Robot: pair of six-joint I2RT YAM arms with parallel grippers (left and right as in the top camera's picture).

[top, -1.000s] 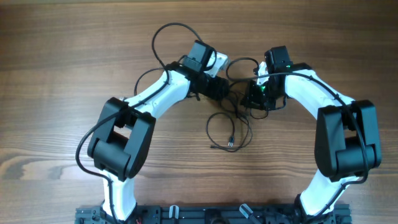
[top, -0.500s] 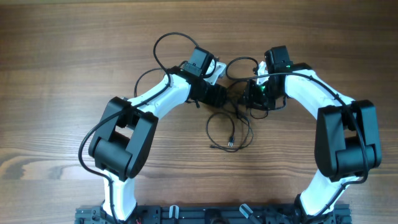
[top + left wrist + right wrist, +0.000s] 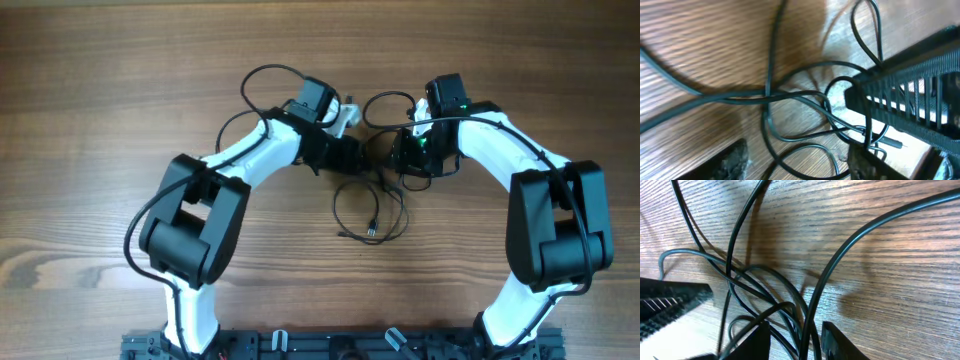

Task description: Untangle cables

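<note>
Black cables (image 3: 790,97) looped, crossing on wood table (image 3: 700,45); left gripper (image 3: 800,161) fingers apart, loop between

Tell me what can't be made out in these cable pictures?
Right wrist: where the cables end; the frame edges cut them off.
Overhead: their central crossing, hidden under the left arm and right arm.
Left wrist: strands behind a black ribbed bar; blurred.
Overhead: the plug type, too small.

Tangled black cables (image 3: 372,222) on wooden table (image 3: 100,100)
</note>
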